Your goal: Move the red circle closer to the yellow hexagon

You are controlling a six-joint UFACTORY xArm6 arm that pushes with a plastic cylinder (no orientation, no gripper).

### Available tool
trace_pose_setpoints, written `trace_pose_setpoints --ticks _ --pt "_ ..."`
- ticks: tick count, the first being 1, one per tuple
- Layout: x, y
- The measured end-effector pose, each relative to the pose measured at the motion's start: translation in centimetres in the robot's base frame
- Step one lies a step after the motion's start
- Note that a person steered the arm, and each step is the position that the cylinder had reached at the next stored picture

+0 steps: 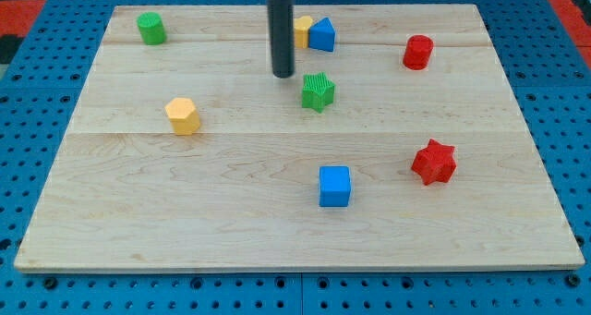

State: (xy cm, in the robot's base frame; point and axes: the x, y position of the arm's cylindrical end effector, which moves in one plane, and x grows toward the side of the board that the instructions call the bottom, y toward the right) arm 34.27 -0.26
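Your tip (283, 75), bare and touching nothing, must skirt the green star (318, 91), or, probably, scatter it before reaching the red circle (417, 53) for the yellow hexagon (183, 115).

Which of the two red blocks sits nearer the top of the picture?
The red circle, at upper right; the red star lies far lower, near the blue cube.

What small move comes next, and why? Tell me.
Probably carry my tip toward the view's right, past the red circle, to get on its far side. The tip now sits left of the green star, and the yellow hexagon lies farther left, so the circle must be pushed leftward.
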Motion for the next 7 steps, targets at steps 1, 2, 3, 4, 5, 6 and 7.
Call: trace_pose_setpoints --ticks 1,2,3,4,5,6,7 --pt "0.1 6.8" --pt "0.1 13.4" --pt "-1.2 18.8" --pt "-4.8 25.5" --pt "-6.5 24.8" --pt "-5.8 20.0" --pt "-4.3 14.6"
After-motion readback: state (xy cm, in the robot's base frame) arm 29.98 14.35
